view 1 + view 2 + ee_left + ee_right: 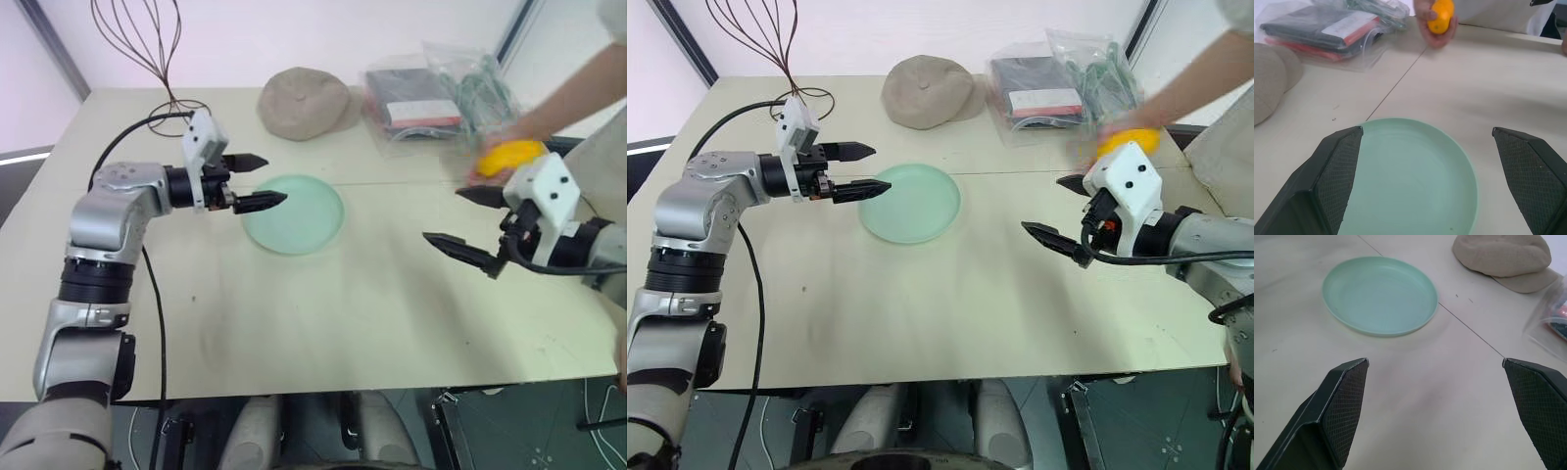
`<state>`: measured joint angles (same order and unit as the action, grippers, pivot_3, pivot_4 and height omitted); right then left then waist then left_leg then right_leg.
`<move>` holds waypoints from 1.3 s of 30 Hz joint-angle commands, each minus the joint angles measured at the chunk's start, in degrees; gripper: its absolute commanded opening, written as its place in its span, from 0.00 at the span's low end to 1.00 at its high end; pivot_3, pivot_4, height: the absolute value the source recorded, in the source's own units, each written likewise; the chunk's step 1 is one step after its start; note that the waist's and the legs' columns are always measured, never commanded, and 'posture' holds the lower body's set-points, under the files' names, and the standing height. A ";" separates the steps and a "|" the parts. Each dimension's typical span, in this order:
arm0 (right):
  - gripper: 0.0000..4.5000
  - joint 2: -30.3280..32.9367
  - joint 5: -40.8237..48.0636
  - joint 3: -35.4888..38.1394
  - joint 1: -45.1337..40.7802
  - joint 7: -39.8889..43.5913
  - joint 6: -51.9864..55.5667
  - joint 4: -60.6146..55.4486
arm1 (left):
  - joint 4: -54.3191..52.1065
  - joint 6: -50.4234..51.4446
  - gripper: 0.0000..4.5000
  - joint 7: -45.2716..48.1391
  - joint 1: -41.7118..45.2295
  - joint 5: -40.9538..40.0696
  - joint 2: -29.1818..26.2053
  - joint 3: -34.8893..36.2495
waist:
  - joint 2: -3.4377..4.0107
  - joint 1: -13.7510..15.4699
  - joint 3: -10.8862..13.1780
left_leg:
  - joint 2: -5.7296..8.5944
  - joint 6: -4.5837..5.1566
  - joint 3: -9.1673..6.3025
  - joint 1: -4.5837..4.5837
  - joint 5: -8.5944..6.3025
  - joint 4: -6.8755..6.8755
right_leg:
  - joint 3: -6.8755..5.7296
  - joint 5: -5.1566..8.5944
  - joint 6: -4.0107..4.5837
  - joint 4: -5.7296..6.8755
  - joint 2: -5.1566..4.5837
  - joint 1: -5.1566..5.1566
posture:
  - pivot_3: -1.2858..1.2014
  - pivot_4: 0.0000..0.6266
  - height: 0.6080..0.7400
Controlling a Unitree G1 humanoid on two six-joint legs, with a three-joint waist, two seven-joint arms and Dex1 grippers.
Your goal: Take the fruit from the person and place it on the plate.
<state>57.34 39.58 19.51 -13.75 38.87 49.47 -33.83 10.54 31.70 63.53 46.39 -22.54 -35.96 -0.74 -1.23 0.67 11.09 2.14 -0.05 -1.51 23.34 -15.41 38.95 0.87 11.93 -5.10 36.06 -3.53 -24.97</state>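
Note:
The person's hand (490,168) reaches in from the far right and holds the yellow-orange fruit (507,155) just above the table. My right gripper (443,215) hangs open and empty a little nearer than the fruit and to its left, apart from it. The pale mint-green plate (294,213) lies empty at the table's middle. At the plate's left rim my left gripper (272,179) is open and holds nothing, its fingers pointing across the plate. In the left wrist view the fruit (1441,14) sits in the hand beyond the plate (1410,181).
A beige-grey cap (304,101) lies behind the plate. Clear plastic bags (431,98) with dark and red contents sit at the back right. A wire frame (137,39) stands at the back left, and a black cable (137,127) runs along my left arm.

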 commanded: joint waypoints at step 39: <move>1.00 -0.46 -0.85 0.26 -0.71 0.61 -3.01 0.96 | -1.84 -0.62 0.99 -2.06 0.08 -0.85 -2.27 2.24 | 0.00 0.00 0.00 | 0.00 0.00 0.00 0.00 0.00 0.00 | 0.00 0.00 0.01 -0.01 -0.01 0.00 | 0.52 0.24 1.00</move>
<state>57.20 38.97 18.74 -13.57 39.34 47.73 -32.67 10.54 31.68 61.71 46.09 -22.84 -37.32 -0.60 -1.23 0.67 11.10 2.14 -0.05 -1.52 23.34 -15.42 38.94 0.87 11.94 -5.10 36.05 -3.54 -24.97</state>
